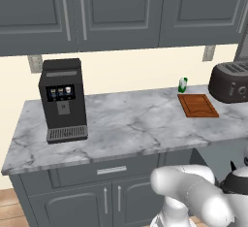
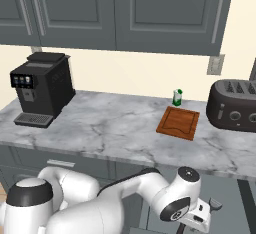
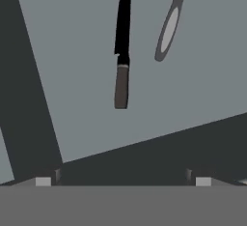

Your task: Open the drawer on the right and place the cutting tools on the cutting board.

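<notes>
In the hand view the drawer (image 3: 72, 75) is open, with its plain grey floor below the camera. Two cutting tools lie on this floor: one slim black knife (image 3: 122, 51) and one pale grey peeler (image 3: 170, 24). They lie side by side, apart from each other, and both run toward the top edge of the view. The knife has its brown handle pointing toward the gripper (image 3: 123, 181). The two fingertips (image 3: 43, 180) stand spread wide, with nothing between them.

On the counter (image 1: 121, 124) there is one cutting board (image 1: 197, 105) near the right end, and nothing lies on it. One small green-and-white bottle (image 1: 183, 84) stands just behind the board's back left corner. One toaster (image 1: 230, 81) stands to the right of the board. One black coffee machine (image 1: 63, 100) stands near the left end of the counter.
</notes>
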Controlling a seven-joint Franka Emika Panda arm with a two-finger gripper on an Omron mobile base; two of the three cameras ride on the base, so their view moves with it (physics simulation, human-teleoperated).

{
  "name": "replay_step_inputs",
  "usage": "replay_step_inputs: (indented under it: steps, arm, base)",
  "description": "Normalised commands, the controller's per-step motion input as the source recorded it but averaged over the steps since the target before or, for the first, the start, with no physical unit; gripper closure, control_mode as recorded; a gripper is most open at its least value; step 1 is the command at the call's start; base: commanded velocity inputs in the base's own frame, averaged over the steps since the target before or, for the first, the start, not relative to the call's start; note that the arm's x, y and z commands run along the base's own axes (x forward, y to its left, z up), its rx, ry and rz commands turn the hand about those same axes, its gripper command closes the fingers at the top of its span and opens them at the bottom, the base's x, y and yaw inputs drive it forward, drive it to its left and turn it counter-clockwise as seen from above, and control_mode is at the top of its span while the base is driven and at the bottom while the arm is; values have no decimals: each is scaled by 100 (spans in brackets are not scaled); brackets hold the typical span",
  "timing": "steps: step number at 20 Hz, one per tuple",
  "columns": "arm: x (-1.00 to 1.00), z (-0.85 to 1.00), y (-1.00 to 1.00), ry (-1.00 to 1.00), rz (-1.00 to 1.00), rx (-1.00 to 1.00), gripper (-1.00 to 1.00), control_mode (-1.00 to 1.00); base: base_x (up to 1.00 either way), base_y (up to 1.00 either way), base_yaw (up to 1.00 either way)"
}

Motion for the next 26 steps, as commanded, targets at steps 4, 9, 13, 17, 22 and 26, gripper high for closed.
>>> replay_step_inputs:
  steps: [4, 9, 13, 17, 22, 26]
  arm:
    - [9, -9, -1, 2, 3, 3, -100, -100]
    - [3, -21, 0, 0, 2, 0, -100, -100]
    - [0, -29, 0, 0, 0, 0, -100, -100]
    - [1, -17, 0, 0, 0, 0, -100, -100]
    - [13, -4, 0, 1, 0, 1, -100, -100]
    - [13, -5, 0, 1, 0, 1, -100, -100]
  base:
    - [0, 0, 0]
    - [0, 0, 0]
    - [0, 0, 0]
    - [0, 0, 0]
    - [0, 0, 0]
    - [0, 0, 0]
